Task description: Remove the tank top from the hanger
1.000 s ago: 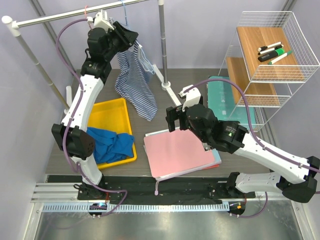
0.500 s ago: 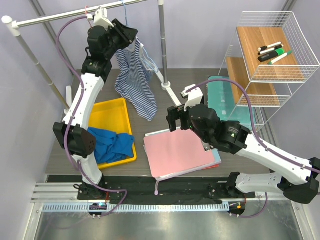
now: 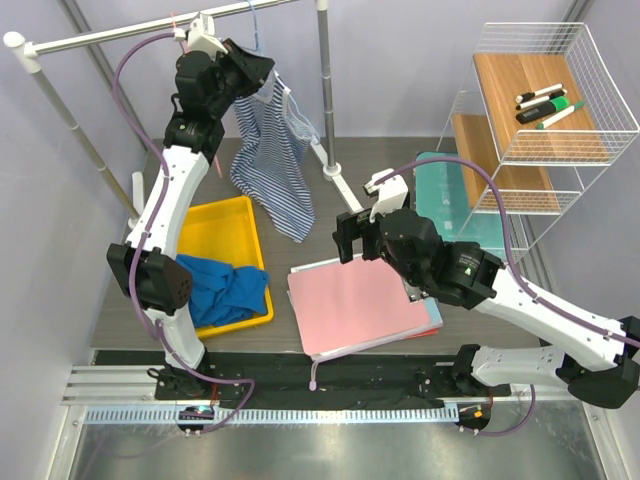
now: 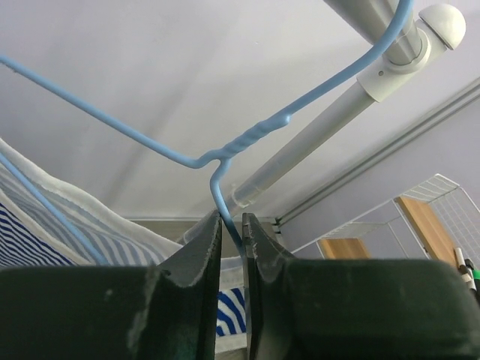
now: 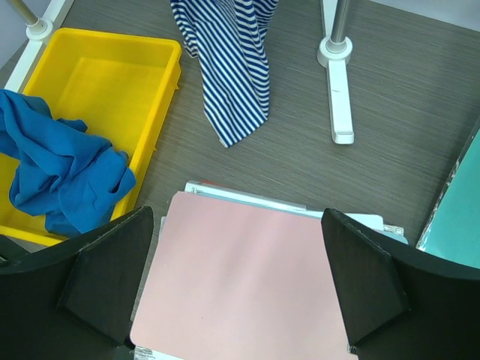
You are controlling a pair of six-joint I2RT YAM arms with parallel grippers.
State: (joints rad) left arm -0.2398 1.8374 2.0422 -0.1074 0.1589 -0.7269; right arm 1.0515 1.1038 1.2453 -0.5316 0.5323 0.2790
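Observation:
A blue-and-white striped tank top (image 3: pixel 272 160) hangs on a light blue wire hanger (image 4: pixel 225 154) hooked over the metal rail (image 3: pixel 150 28) at the top left. My left gripper (image 4: pixel 231 229) is shut on the hanger's neck just below its twisted part, with the top's white-edged fabric (image 4: pixel 90 225) below. My right gripper (image 3: pixel 348 238) is open and empty, hovering over a pink folder (image 5: pixel 240 277). The tank top's lower end (image 5: pixel 232 75) shows in the right wrist view.
A yellow tray (image 3: pixel 215 232) holding a blue garment (image 3: pixel 222 285) sits at left. The rack's upright pole (image 3: pixel 325 80) and foot (image 5: pixel 339 90) stand behind. A teal box (image 3: pixel 450 200) and a wire shelf (image 3: pixel 545 100) with markers are at right.
The left gripper and hanger have risen slightly toward the rail. The right arm has barely moved.

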